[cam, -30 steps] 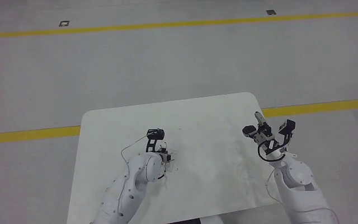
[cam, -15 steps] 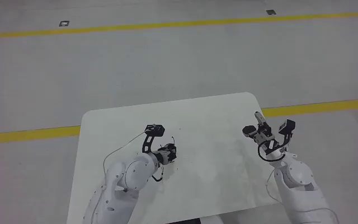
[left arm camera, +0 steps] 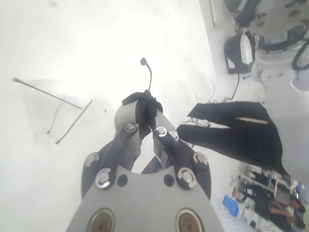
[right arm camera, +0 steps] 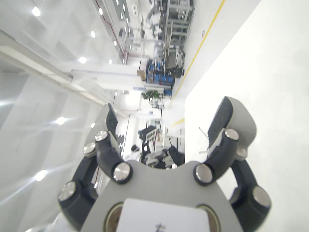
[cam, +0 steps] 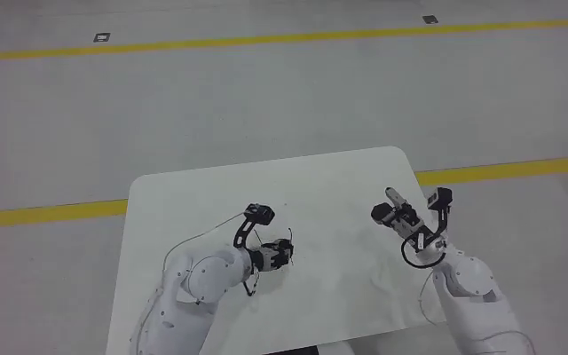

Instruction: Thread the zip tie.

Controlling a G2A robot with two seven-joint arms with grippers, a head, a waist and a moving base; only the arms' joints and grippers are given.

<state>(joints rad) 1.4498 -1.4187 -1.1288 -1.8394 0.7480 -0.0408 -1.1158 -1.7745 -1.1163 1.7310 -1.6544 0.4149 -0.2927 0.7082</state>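
A black zip tie (left arm camera: 149, 76) sticks out from the tips of my left gripper (left arm camera: 145, 103), which is shut on its strap. The square head (left arm camera: 143, 61) stands free beyond the fingers, and the strap curves slightly. In the top view this gripper (cam: 280, 252) hovers over the near-left middle of the white table (cam: 337, 177), with the tie's end (cam: 289, 236) pointing away from it. My right gripper (right arm camera: 166, 118) is open with nothing between its pads. It hangs above the table's right part (cam: 388, 206), well apart from the tie.
Three spare zip ties lie on the table beyond the left gripper: a long one (left arm camera: 45, 92), a straight one (left arm camera: 73, 121) and a thin curved one (left arm camera: 56, 114). The table's right edge (cam: 426, 231) runs close to the right arm.
The left gripper has swung right toward the table's middle, carrying the zip tie. The right gripper has shifted left, toward the centre.
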